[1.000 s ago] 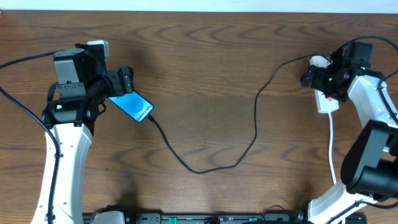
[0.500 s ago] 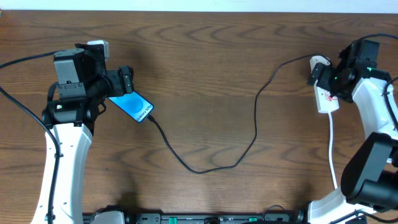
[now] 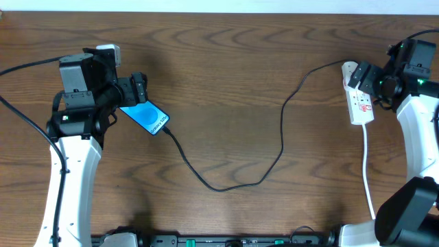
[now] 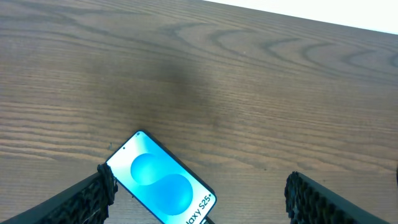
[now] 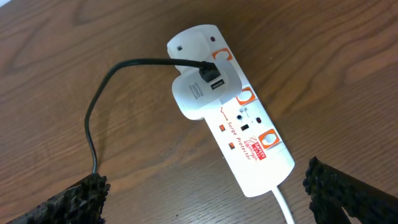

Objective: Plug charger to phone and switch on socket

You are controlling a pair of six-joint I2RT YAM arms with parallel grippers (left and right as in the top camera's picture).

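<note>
The phone [image 3: 147, 117] lies face up with its blue screen lit, also seen in the left wrist view as phone [image 4: 163, 184]. My left gripper [image 3: 136, 90] hovers well above its upper end, open, fingers either side of it and not touching [image 4: 205, 211]. The black charger cable [image 3: 281, 140] runs from the phone's lower end in a long loop to the white socket [image 3: 359, 103]. It enters a white adapter [image 5: 202, 90] plugged into the socket [image 5: 249, 134]. My right gripper [image 3: 376, 81] is open beside and above the socket [image 5: 208, 199], holding nothing.
The socket's white cord [image 3: 368, 168] runs down toward the table's front edge beside the right arm. A thick black robot cable [image 3: 27, 130] trails along the left arm. Bare wooden tabletop [image 3: 226, 82] lies between the two arms.
My right gripper has risen higher above the socket, still partly covering the strip from overhead. The left arm, phone and cable have not moved.
</note>
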